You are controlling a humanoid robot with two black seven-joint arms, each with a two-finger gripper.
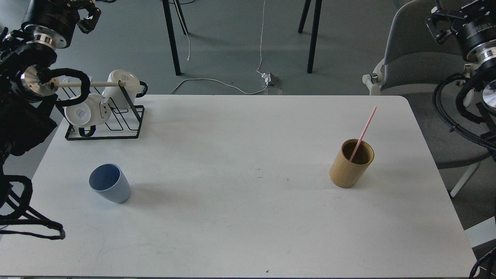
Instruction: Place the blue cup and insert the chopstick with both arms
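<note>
The blue cup [109,183] stands upright on the white table [248,217] at the front left, with nothing inside it that I can see. The pink chopstick [364,131] leans in a tan bamboo cylinder [351,163] on the right side, its top pointing up and to the right. My left gripper [88,16] is raised at the top left corner, far above and behind the cup. My right gripper [441,23] is raised at the top right edge, well away from the chopstick. Both are dark and partly cut off, and neither holds anything visible.
A black wire rack [104,131] with white mugs [123,88] and a cream wooden rod stands at the back left corner of the table. A grey chair [418,58] sits beyond the back right corner. Black stand legs and a white cable are on the floor behind.
</note>
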